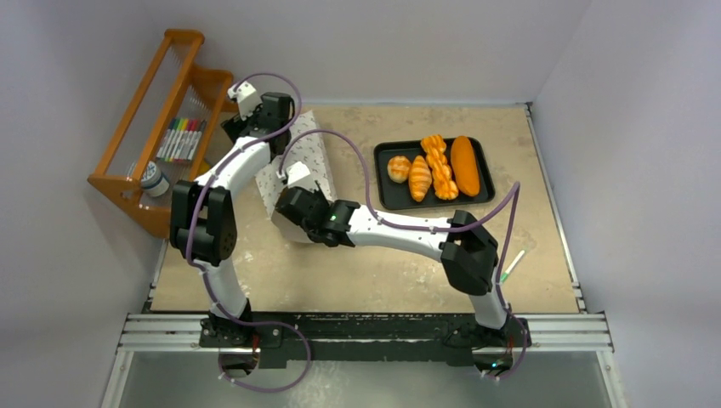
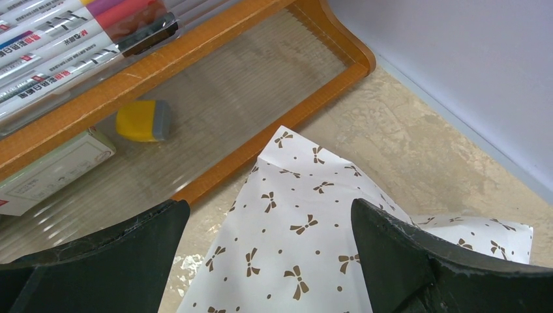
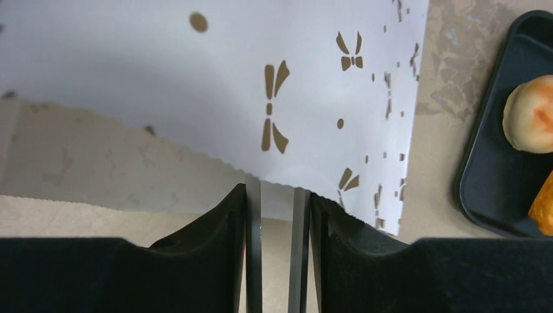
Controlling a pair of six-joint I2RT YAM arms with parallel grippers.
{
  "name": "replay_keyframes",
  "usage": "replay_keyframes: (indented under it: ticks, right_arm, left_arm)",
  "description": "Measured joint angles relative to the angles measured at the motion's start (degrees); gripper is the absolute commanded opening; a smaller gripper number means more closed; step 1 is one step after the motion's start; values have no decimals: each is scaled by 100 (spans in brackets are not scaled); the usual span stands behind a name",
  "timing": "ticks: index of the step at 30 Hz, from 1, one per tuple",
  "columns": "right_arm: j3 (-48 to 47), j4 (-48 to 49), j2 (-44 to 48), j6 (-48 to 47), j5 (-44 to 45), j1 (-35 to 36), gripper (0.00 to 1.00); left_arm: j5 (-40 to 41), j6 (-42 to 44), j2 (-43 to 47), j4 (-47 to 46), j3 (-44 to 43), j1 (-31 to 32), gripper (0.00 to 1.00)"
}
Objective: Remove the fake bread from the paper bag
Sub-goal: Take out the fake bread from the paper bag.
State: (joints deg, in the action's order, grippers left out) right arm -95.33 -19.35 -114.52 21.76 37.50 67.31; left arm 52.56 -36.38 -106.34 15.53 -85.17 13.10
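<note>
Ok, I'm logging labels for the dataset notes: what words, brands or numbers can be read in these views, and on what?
No text here is legible.
markers: print runs along the barrels, too blurred to read.
small box: a faint framed label, illegible.
paper bag: only brown bows and dots, no words.

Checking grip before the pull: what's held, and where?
Nothing: left gripper open over the paper bag; right gripper jaws stand apart at its serrated edge, unclamped.
</note>
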Motion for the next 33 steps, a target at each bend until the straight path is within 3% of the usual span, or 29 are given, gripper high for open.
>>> replay_keyframes:
  ticks: [33]
  right_arm:
    - [-284, 164, -175, -533, 214, 363, 42]
  left_arm:
    - [-184, -50, -170, 0, -131, -107, 100]
